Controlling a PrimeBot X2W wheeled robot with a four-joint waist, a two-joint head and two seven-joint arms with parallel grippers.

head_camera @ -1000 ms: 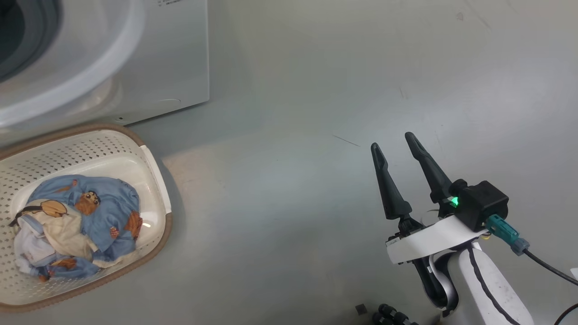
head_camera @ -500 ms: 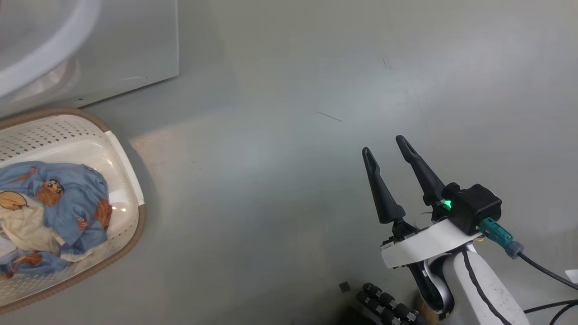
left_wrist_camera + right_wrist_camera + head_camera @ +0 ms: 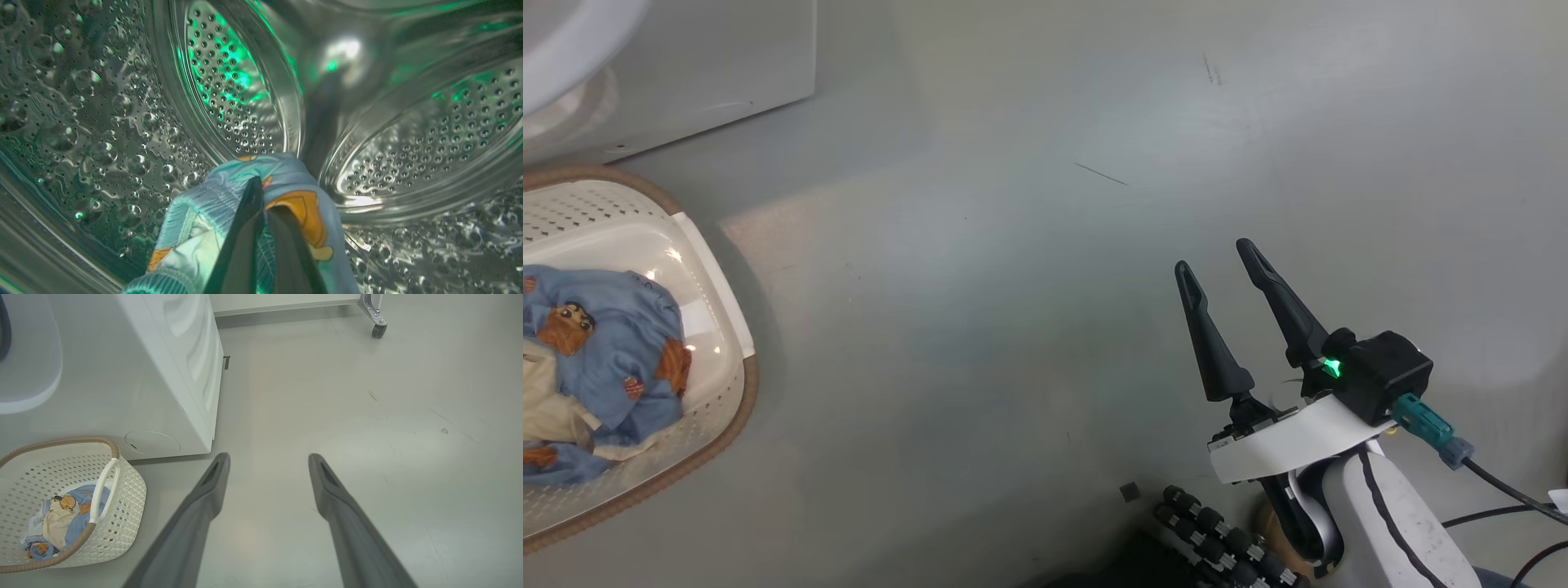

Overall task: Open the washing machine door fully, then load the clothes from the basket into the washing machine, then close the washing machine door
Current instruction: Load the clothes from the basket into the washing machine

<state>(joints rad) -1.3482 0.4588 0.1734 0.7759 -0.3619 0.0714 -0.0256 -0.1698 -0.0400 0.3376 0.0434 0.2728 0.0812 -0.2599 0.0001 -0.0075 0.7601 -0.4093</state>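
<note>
In the left wrist view my left gripper (image 3: 264, 195) is inside the steel perforated drum (image 3: 229, 85) of the washing machine, shut on a light blue garment with orange print (image 3: 286, 179). More of the clothes (image 3: 596, 367) lie in the cream basket (image 3: 715, 302) on the floor, just in front of the white washing machine (image 3: 711, 57). My right gripper (image 3: 1215, 257) hangs open over bare floor, far right of the basket, with nothing between its fingers. A pale rounded rim (image 3: 28, 363) juts from the machine's front; I cannot tell whether it is the door.
The grey floor (image 3: 367, 437) stretches wide to the right of the machine (image 3: 163, 375) and the basket (image 3: 122, 490). A caster wheel (image 3: 378, 330) of some frame stands at the far end. Cables and black ribbed parts of my base (image 3: 1217, 539) show low in the head view.
The head camera has turned, so the basket and the machine slid toward the left edge. My right gripper stays open but is a little lower.
</note>
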